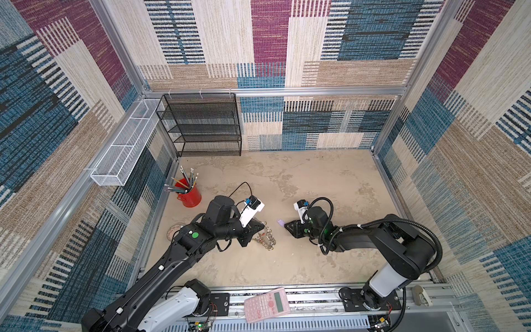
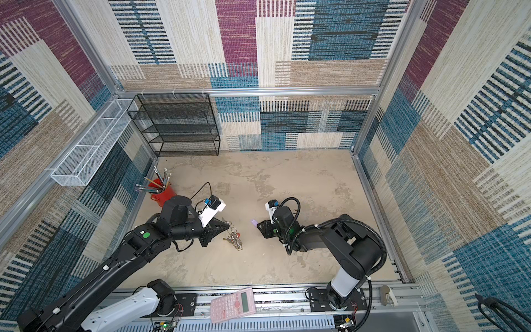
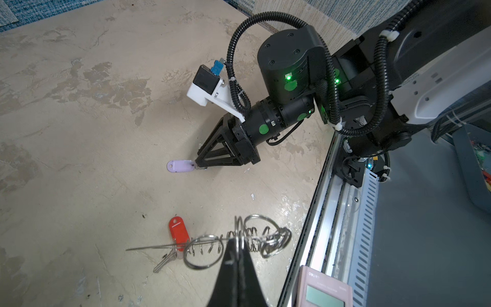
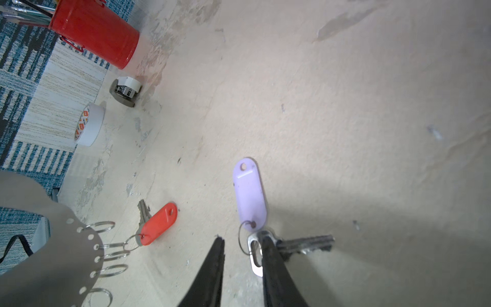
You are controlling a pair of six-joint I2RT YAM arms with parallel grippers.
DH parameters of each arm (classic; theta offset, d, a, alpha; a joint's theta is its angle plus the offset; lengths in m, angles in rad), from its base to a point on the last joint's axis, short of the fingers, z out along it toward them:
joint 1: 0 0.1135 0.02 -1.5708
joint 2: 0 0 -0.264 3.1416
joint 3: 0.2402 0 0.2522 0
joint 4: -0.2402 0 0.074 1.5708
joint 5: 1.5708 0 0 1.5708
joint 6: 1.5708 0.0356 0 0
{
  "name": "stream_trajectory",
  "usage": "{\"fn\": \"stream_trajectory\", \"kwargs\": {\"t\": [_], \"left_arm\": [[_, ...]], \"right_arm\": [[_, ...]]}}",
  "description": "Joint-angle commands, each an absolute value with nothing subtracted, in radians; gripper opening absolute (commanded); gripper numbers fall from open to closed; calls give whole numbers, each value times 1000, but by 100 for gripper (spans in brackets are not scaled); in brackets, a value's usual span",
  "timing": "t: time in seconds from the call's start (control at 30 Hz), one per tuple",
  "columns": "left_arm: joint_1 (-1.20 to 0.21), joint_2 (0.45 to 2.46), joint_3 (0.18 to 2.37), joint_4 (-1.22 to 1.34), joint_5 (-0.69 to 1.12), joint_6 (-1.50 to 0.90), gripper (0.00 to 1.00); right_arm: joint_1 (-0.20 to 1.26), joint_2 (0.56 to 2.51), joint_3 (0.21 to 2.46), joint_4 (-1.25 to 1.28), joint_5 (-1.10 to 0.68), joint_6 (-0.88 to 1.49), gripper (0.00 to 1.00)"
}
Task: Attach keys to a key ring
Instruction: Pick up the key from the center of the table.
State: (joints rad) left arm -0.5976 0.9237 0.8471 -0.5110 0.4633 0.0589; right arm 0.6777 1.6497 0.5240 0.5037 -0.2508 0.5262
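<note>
The key ring [image 1: 265, 238] [image 2: 234, 240] is a grey band [image 4: 53, 252] edged with silver split rings [image 3: 273, 242]. My left gripper [image 3: 237, 240] [image 1: 263, 225] is shut on one of those rings and holds the band just above the table. The red key [image 3: 178, 231] [image 4: 159, 224] lies beside the band, its small loop caught on one of the band's rings. The lilac key [image 4: 249, 194] [image 1: 280, 222] [image 3: 180, 166] lies flat on the table. My right gripper [image 4: 241, 240] [image 1: 285, 225] stands open over its metal head, one finger touching it.
A red cup of pencils [image 1: 189, 195] stands at the left wall, with a white tape roll [image 4: 89, 125] and a small dispenser [image 4: 126, 90] near it. A pink calculator [image 1: 267, 304] lies on the front rail. A black mesh shelf [image 1: 201, 126] and a white basket [image 1: 123, 146] are at the back left.
</note>
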Motion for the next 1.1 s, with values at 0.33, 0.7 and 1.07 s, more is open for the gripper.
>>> {"fn": "stream_trajectory", "kwargs": {"t": [0.33,0.7,1.07], "left_arm": [[-598,928,847,-468,490,60,0],[-598,926,848,-468,490,58,0],[-598,916,845,-473,492,62,0]], "right_arm": [[698,1674,537,524,-198,496,23],[706,1698,560,501,-172,498,12],[705,1581,571,354,-184,489,0]]}}
